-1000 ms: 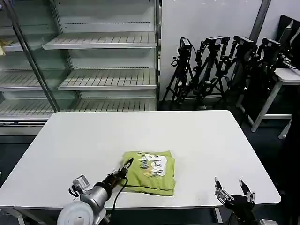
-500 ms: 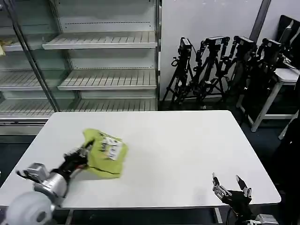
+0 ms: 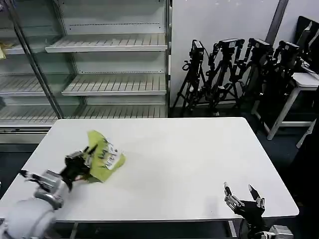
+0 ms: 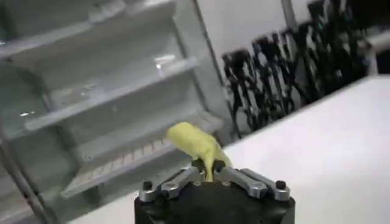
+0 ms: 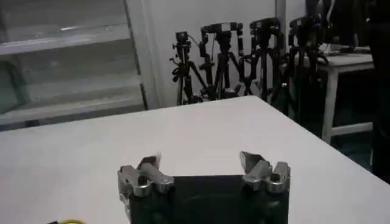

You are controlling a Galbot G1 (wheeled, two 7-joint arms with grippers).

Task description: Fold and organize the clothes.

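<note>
head view: left gripper [image 3: 82, 162] clamps folded t-shirt [image 3: 104, 157], lifted over table [image 3: 189, 159], left side. right gripper [image 3: 241, 199] idle at near edge, fingers spread, empty. left wrist view: fabric [image 4: 196, 146] pinched btwn closed jaws. risk: thin cloth slips or unfolds if swung quickly.

A white table [image 3: 189, 159] fills the foreground. Behind the table's far left stands an empty glass-fronted shelf unit [image 3: 99, 64]; behind its far right, black camera tripods [image 3: 234, 74] cluster.
</note>
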